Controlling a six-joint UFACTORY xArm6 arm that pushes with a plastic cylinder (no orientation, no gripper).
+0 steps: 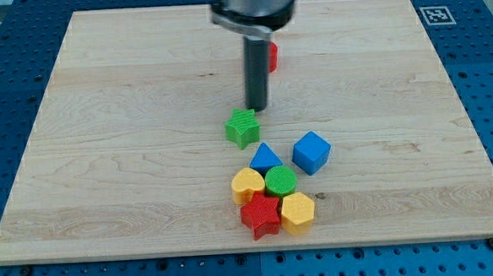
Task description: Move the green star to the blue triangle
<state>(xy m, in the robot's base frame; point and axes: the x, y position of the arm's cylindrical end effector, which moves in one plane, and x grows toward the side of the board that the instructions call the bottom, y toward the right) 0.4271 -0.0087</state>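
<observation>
The green star (242, 127) lies near the middle of the wooden board, just up and left of the blue triangle (265, 158), with a small gap between them. My tip (256, 110) stands just above and slightly right of the green star, close to its top edge; I cannot tell if it touches. The rod rises from there to the arm's grey body at the view's top.
A blue cube (311, 151) sits right of the triangle. Below the triangle cluster a yellow heart (247, 184), green cylinder (281, 181), red star (261, 215) and yellow hexagon (298, 212). A red block (273, 55) shows partly behind the rod. Board's edge (235, 250) is near the view's bottom.
</observation>
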